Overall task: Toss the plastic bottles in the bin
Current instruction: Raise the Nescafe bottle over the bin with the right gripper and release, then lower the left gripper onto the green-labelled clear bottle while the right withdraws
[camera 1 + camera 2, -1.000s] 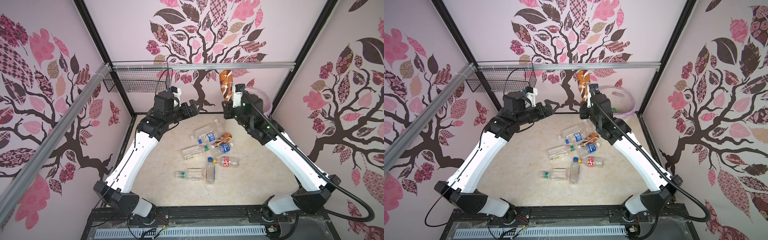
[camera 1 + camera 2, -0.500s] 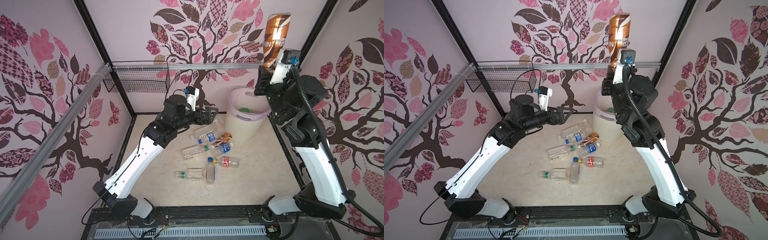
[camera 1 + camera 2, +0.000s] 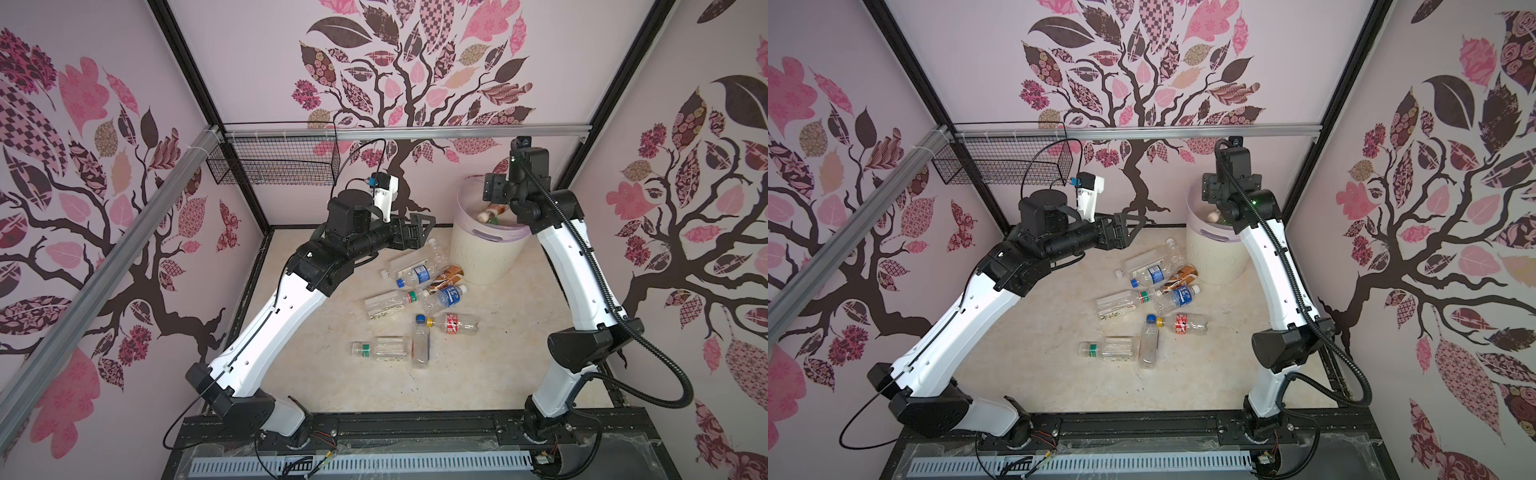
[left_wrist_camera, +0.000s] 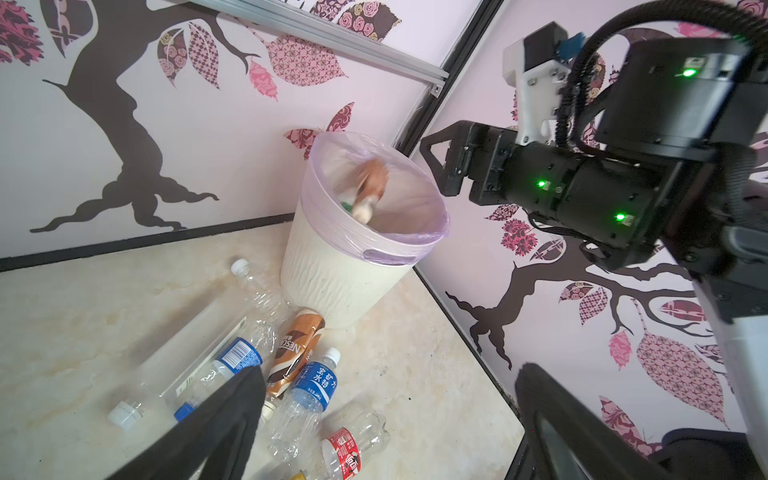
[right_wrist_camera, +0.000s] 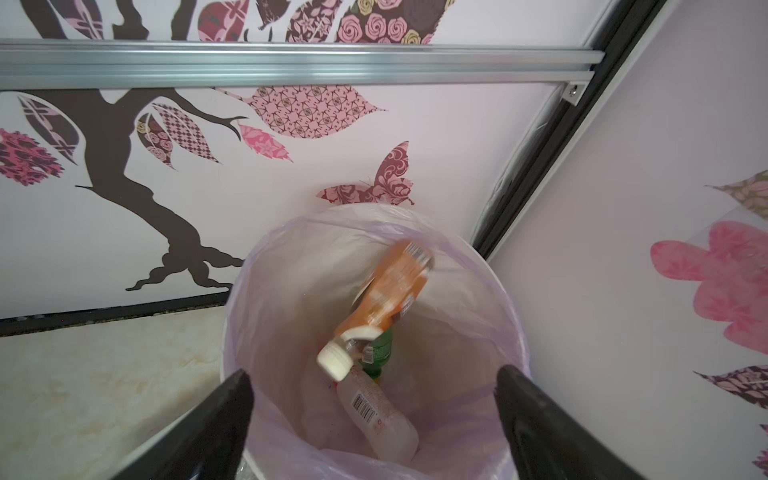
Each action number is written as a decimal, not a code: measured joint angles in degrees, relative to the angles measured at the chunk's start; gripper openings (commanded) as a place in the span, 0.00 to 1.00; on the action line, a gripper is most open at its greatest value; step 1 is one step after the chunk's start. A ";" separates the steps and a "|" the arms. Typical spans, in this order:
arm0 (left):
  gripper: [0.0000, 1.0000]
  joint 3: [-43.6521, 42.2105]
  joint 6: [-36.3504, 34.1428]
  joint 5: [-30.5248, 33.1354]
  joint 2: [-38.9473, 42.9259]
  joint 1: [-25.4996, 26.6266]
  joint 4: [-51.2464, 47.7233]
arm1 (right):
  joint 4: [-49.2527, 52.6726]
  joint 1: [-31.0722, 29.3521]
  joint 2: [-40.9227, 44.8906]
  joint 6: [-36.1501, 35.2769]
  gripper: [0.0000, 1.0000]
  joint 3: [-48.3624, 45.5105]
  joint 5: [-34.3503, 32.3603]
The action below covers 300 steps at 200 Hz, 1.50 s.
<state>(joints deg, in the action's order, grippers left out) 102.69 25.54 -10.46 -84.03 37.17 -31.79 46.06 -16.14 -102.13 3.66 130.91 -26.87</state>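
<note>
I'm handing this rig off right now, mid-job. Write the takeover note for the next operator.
Left gripper: jaws open, empty, hovering by the far end of the loose bottles.
Right gripper: jaws open, empty, above the bin.
Done: brown-labelled bottle dropping into the bin, motion-blurred, over a green bottle and a pale bottle.
To do: about nine loose bottles lie on the marbled surface, among them the Nescafe bottle and red-labelled bottle.

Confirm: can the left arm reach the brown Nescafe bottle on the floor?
Likely yes: the left gripper hangs open near it, and nothing lies on the Nescafe bottle, though blue-labelled bottles crowd both sides.
</note>
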 measured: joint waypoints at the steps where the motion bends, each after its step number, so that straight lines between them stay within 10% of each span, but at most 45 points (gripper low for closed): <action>1: 0.98 0.00 0.00 0.00 0.00 0.00 0.00 | 0.04 -0.02 0.00 0.04 0.99 0.13 0.11; 149: 0.98 0.26 0.42 1.84 -0.57 -0.11 -4.72 | 1.49 -0.68 3.34 1.22 0.99 2.93 2.75; 300: 0.98 -17.55 -6.29 7.63 -9.01 -7.61 -28.63 | -11.54 -18.51 25.16 5.01 0.99 -55.10 16.79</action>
<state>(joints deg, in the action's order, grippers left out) 85.14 19.25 -2.83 -93.03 29.56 -60.42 34.52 -34.65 -76.97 8.67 75.81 -10.09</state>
